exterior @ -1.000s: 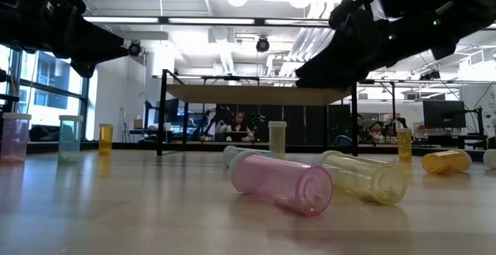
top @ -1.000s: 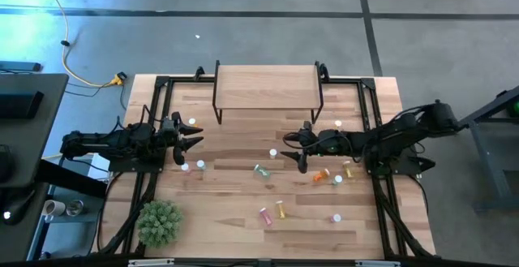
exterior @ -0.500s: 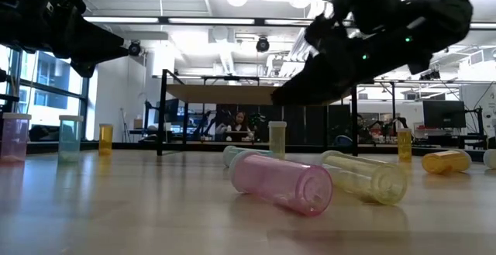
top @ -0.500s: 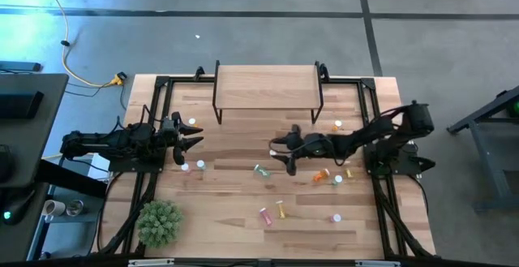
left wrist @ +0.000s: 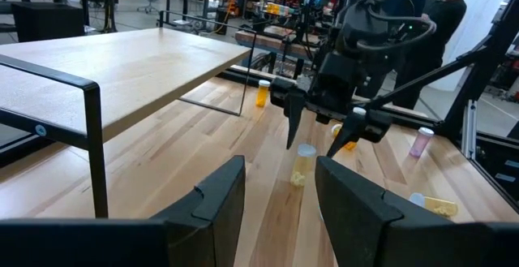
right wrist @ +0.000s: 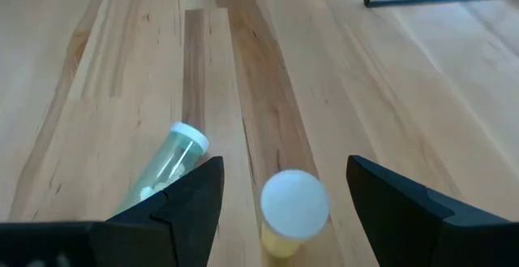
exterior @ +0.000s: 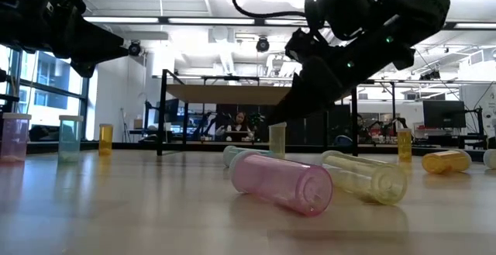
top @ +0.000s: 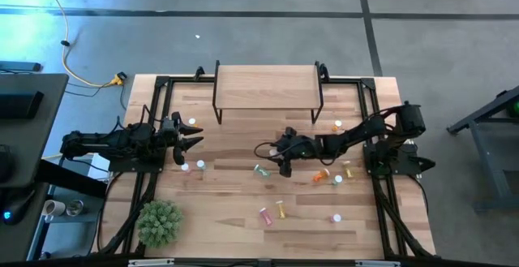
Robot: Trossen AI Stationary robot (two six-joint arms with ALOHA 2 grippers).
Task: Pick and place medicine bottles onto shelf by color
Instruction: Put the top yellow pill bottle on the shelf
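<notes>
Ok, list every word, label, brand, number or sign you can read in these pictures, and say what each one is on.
None can be read.
The medicine bottles, such as the pink one lying on the table and the yellow one between the open right gripper's fingers, show no legible label.
The shelf is bare wood.
A small blue mark on the shelf's frame is too small to read.

Your right hand hangs over an upright bottle mid-tabletop, a lying bottle beside it, the shelf behind.
</notes>
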